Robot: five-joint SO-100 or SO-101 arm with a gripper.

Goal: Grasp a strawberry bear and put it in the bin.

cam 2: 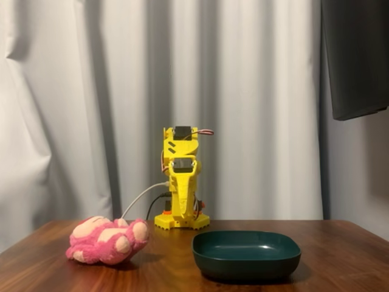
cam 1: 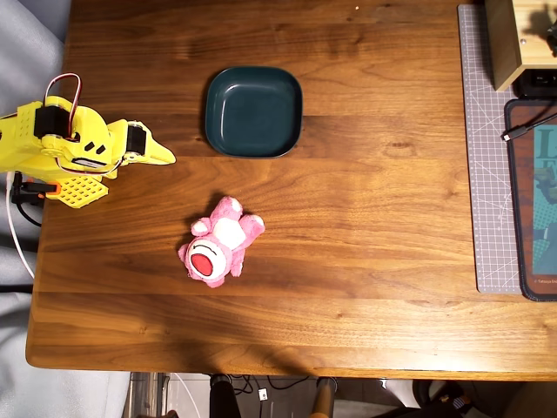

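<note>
The pink strawberry bear lies on its back on the wooden table, muzzle toward the front edge; in the fixed view it lies at the left. The dark teal bin stands empty beyond it; in the fixed view it is at the right front. My yellow gripper is folded back at the table's left edge in the overhead view, its jaws together, holding nothing, well apart from bear and bin. In the fixed view the gripper points down above the arm's base.
A grey cutting mat with a dark tablet and a wooden box lie at the right edge in the overhead view. A white cable hangs off the left edge. Curtains fill the back of the fixed view.
</note>
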